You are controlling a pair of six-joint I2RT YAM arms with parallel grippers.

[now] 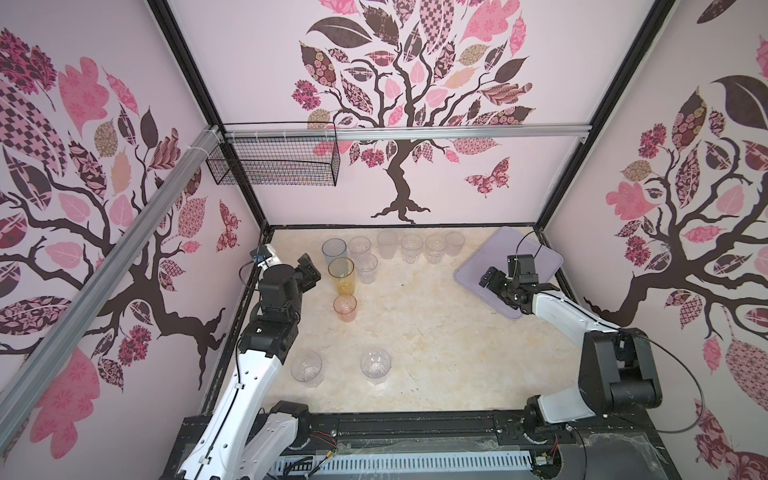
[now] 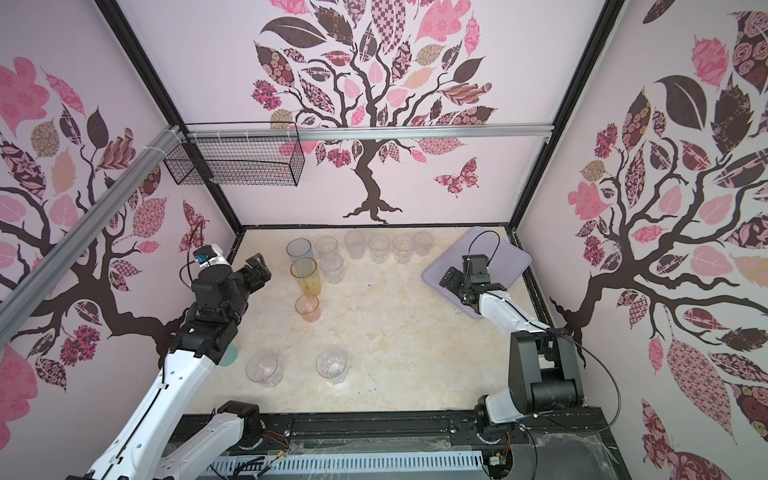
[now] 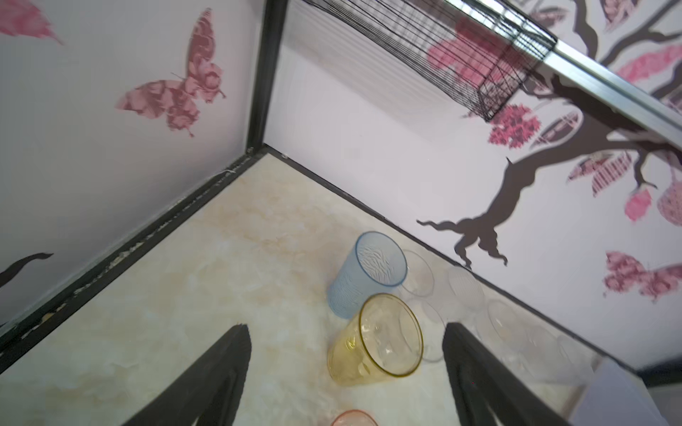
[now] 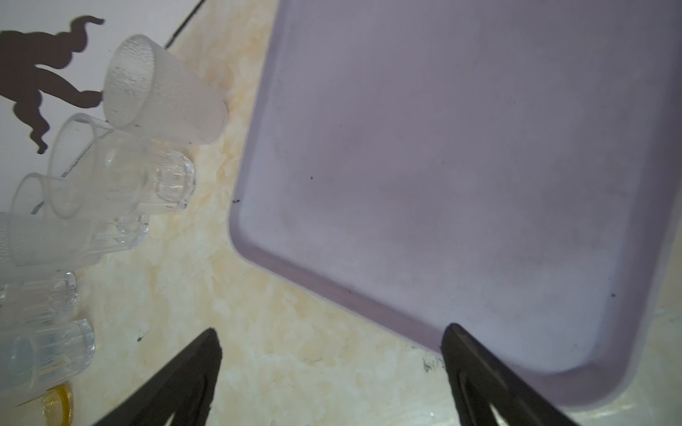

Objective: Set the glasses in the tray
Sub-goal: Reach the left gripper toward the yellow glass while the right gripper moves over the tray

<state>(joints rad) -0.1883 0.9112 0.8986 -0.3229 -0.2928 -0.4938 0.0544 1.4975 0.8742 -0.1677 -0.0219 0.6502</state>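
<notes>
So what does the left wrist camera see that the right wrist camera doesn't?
Only the left wrist view: the black wire basket up on the wall, a pink butterfly on the wallpaper, and the left gripper, open. Only the right wrist view: the tray seen plainly, with nothing in it, and the right gripper, open. Both: the amber glass, several clear glasses and the marbled tabletop.

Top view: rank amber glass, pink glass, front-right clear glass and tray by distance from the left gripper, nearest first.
1. amber glass: just right of the left gripper
2. pink glass: right in front of the amber one, toward the robot
3. front-right clear glass: near the front edge
4. tray: far right corner
</notes>
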